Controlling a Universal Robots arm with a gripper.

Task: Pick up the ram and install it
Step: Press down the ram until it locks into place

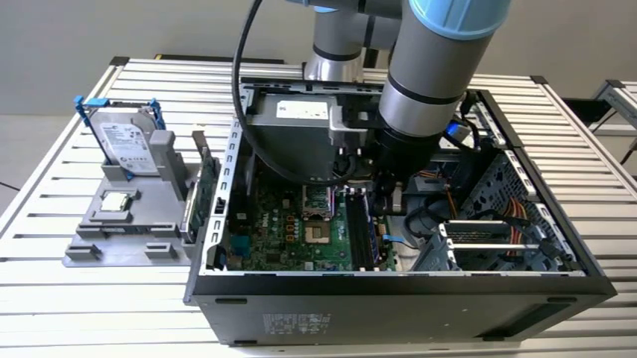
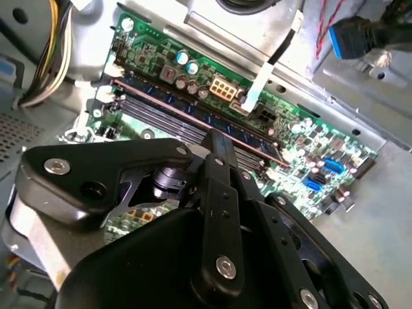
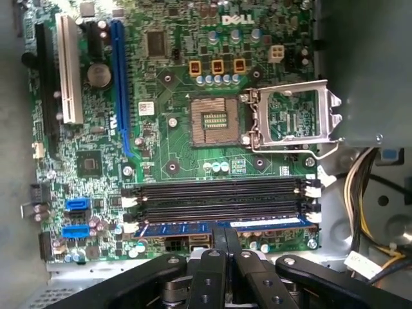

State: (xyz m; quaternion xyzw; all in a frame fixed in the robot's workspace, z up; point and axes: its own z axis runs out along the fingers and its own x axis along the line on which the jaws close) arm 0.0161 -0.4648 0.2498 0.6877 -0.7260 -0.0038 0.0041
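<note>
The ram [image 3: 174,228] is a thin blue stick with dark chips. It lies along the memory slot nearest the motherboard's edge, beside empty black slots [image 3: 219,199]. In the second wrist view the ram [image 2: 174,106] runs slantwise across the green board. My gripper [image 3: 226,233] is down inside the open computer case [image 1: 398,298], with its black fingers together over the middle of the ram's top edge. The fingertips [image 2: 214,138] appear to touch that edge. In the exterior view the gripper [image 1: 383,190] hangs low over the motherboard, and the arm hides part of the stick.
The CPU socket [image 3: 215,119] stands open with its metal frame lifted. Cable bundles [image 3: 360,187] and drive cages crowd the case beside the slots. Outside the case, a grey holder [image 1: 119,239] carries a silver hard drive [image 1: 130,145] and a green expansion card [image 1: 204,190].
</note>
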